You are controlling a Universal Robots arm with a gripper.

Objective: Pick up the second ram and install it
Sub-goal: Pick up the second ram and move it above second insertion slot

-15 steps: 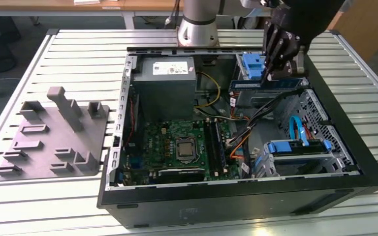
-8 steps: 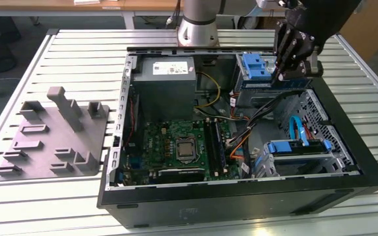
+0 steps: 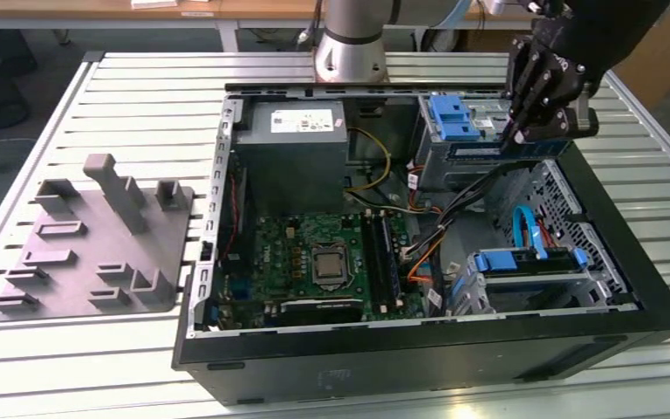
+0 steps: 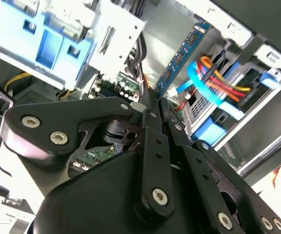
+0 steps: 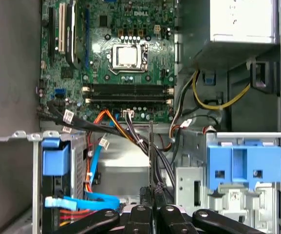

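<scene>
Grey fixture [image 3: 91,244] on the exterior view's left, open computer case [image 3: 428,358] with motherboard [image 3: 311,262] in the middle; at the right, above the drive bays [image 3: 449,118], the gripper [image 3: 533,140] is clenched on the second ram [image 4: 181,58], clear of the motherboard

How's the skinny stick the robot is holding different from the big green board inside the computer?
The second ram is long, narrow and blue-green, with a row of black chips; the motherboard is wide and green, crowded with parts. The second ram is held up in the gripper; the motherboard lies flat in the case. Both are circuit boards.
</scene>
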